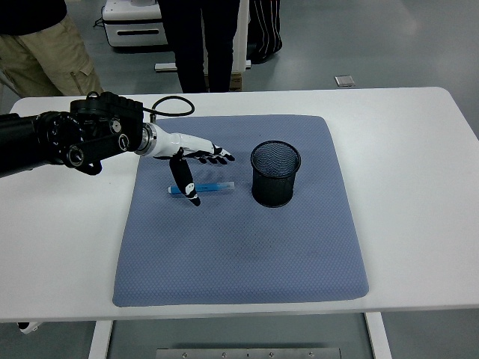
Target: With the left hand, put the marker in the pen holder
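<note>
A light blue marker [210,187] lies flat on the blue mat [239,247], left of the black mesh pen holder [275,173], which stands upright. My left hand [198,161] reaches in from the left and hovers just above the marker's middle. Its fingers are spread forward and the thumb [184,181] points down beside the marker. It holds nothing. The right arm is out of view.
The mat covers the middle of the white table [419,172]. Two people stand beyond the far edge, at the top left [45,45] and top middle [198,45]. A white machine base [135,22] sits on the floor behind them.
</note>
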You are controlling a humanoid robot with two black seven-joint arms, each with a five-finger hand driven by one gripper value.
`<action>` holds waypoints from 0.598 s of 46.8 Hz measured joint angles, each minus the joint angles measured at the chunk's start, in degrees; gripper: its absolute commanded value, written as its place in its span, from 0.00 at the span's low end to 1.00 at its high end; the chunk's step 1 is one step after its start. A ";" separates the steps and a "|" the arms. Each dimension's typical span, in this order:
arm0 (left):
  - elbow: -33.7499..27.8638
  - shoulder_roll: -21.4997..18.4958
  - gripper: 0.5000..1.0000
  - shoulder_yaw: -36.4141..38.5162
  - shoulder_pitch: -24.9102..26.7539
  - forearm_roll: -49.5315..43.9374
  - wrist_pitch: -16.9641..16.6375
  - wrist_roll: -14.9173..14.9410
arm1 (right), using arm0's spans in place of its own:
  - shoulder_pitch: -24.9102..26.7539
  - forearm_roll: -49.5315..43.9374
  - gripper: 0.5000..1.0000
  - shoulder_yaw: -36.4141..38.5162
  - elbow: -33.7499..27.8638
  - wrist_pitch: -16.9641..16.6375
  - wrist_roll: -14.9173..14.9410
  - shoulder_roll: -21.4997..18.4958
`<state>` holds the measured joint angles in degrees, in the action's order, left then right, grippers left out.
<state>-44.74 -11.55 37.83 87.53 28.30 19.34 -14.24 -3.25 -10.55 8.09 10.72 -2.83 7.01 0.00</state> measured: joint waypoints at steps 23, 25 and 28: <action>0.00 0.06 1.00 2.63 1.64 0.01 0.07 0.02 | 0.00 0.00 1.00 0.00 0.00 0.00 -0.02 0.00; 0.00 0.06 1.00 2.68 1.65 0.01 0.07 -0.02 | 0.00 0.00 1.00 0.00 0.00 0.00 -0.01 0.00; 0.00 0.05 1.00 2.69 1.65 -0.12 0.05 -0.38 | 0.00 0.00 1.00 0.00 0.00 0.01 -0.01 0.00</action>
<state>-44.74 -11.50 40.52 89.18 28.17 19.39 -14.62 -3.25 -10.55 8.09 10.72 -2.82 7.00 0.00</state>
